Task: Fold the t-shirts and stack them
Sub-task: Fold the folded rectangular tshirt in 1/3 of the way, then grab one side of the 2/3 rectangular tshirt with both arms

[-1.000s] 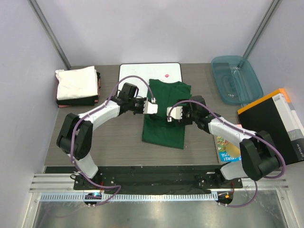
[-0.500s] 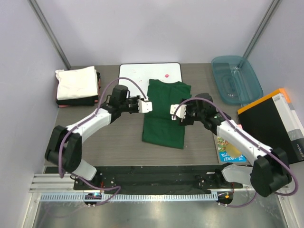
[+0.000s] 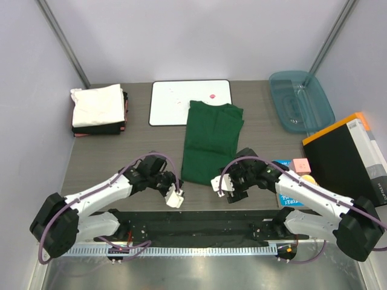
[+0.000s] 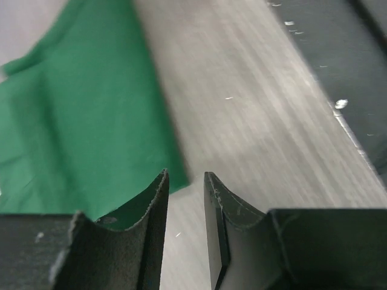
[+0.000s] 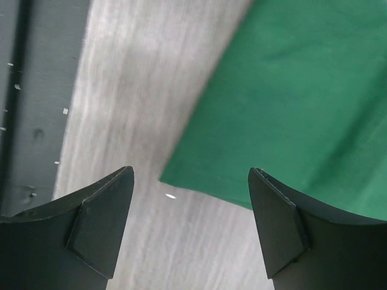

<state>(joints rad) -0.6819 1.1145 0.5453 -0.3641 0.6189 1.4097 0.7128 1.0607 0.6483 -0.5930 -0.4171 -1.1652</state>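
Observation:
The dark green t-shirt (image 3: 210, 142) lies flat on the table, folded into a long narrow strip, collar end toward the whiteboard. Its near edge shows in the left wrist view (image 4: 78, 121) and the right wrist view (image 5: 302, 103). My left gripper (image 3: 175, 198) hovers just off the shirt's near left corner, jaws a narrow gap apart and empty (image 4: 185, 181). My right gripper (image 3: 219, 185) is wide open and empty at the near right corner (image 5: 190, 175). A stack of folded white and black t-shirts (image 3: 97, 109) sits at the far left.
A flat white board (image 3: 190, 101) lies behind the green shirt. A teal tub (image 3: 300, 99) is at the back right. A black and orange box (image 3: 351, 160), a book (image 3: 290, 194) and a pink block (image 3: 301, 165) sit at the right. The black front rail (image 3: 199, 220) is just in front of both grippers.
Both grippers have pulled back from the middle of the green shirt to the near table edge, one at each near corner. The shirt lies unchanged.

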